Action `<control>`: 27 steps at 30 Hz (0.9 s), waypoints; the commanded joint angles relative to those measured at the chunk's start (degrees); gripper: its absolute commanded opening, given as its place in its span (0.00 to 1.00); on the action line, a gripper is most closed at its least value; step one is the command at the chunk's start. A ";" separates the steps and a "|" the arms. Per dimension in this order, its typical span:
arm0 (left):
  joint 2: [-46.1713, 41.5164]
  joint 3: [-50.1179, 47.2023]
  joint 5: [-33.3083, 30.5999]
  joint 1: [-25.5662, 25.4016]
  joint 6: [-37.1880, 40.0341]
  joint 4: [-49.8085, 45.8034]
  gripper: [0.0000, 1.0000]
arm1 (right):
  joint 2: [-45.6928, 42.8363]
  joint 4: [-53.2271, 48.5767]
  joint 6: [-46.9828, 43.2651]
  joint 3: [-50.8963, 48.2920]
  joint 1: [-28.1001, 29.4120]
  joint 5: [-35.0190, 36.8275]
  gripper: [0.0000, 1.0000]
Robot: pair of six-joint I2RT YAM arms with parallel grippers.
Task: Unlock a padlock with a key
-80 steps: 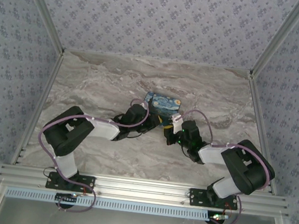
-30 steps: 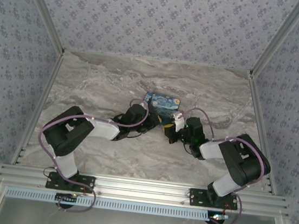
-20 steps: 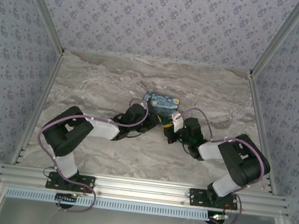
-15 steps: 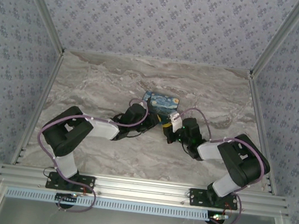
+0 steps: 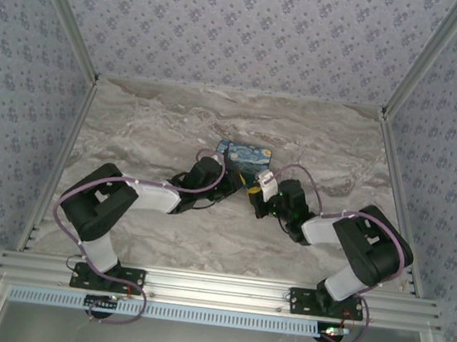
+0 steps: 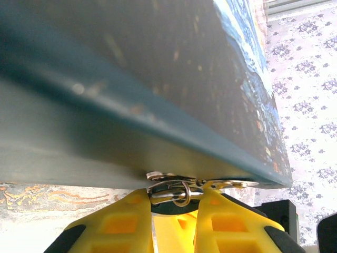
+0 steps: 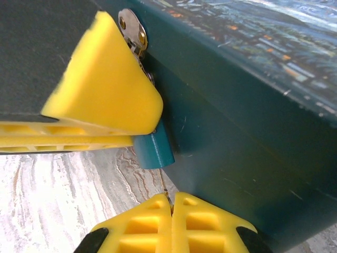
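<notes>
**Sketchy twist ahead**

Top: left gripper (image 5: 228,189) and right gripper (image 5: 256,198) meet at the painted box's (image 5: 245,155) near edge. Left wrist: left pinches the padlock (image 6: 174,192), bottom centre. Right wrist: right squeezes the thin key (image 7: 166,188) below it; off-axis twisting could bend it.

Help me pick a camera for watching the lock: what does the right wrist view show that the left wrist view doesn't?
Right wrist, not left: the blue padlock, with a thin key running from it into the shut right pincer. Left wrist, not right: a silvery ring between the fingers of the left pincer. Both: the dark teal side of the painted box.
</notes>
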 commanded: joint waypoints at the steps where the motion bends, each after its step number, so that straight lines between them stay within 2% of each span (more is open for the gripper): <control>1: -2.52 0.47 6.69 -1.26 -1.12 1.22 0.18 | -0.90 4.28 2.24 1.65 -1.72 -1.79 0.00; 8: -2.36 0.07 6.60 -1.04 -1.04 1.32 0.18 | -2.42 4.26 4.26 1.66 -2.57 -6.60 0.00; 21: -1.38 -0.80 6.25 -0.42 -1.22 2.48 0.18 | -5.46 -0.24 1.64 0.20 -2.23 -6.71 0.00; 27: -1.38 -0.92 6.49 -0.33 -1.14 2.44 0.18 | -5.57 -1.12 -0.11 0.29 -1.65 -4.00 0.00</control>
